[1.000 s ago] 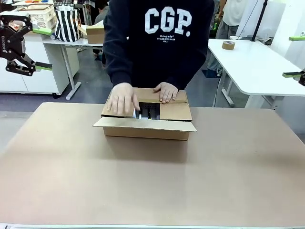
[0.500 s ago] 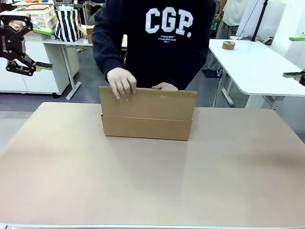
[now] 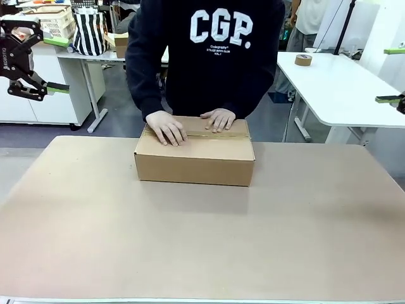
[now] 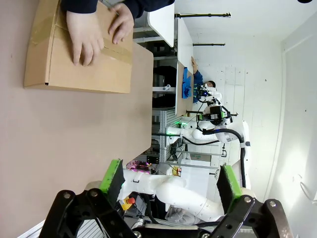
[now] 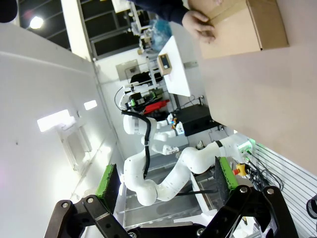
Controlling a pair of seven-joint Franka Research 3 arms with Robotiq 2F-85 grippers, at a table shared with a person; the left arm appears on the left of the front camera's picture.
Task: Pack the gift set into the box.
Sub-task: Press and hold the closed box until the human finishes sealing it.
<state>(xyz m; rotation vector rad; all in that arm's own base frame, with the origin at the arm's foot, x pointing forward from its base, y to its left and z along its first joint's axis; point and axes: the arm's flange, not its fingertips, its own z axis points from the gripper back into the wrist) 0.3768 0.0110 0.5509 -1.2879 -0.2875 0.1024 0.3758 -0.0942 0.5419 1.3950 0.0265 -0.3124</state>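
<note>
Box (image 3: 194, 161) first: it is brown cardboard and sits on the big brown table (image 3: 190, 247), a little above the middle of the front picture. Its top flaps are folded down flat. A person in a dark top with big white letters stands behind it, at the top middle. One hand (image 3: 166, 127) lies flat on the left part of the lid. The other hand (image 3: 219, 119) rests on the back edge of the lid, a bit to the right. A darker strip runs across the lid under the hands.

The left gripper (image 3: 63, 63) hangs in the air in the upper left corner, well apart from the box. Its jaws are spread wide with nothing between them. The right gripper (image 3: 389, 75) peeks in at the right edge, also up high and far from the box, and its green tips are spread apart too.

From the left wrist, the left gripper (image 4: 171, 179) is at the bottom with its jaws wide. The box (image 4: 79, 62) is in the upper left with both hands on it.

From the right wrist, the right gripper (image 5: 166, 182) is at the bottom with its jaws wide. The box (image 5: 245, 25) is in the upper right corner.

A roll of tape (image 3: 303, 59) lies on a white table (image 3: 342, 88) at the upper right.
</note>
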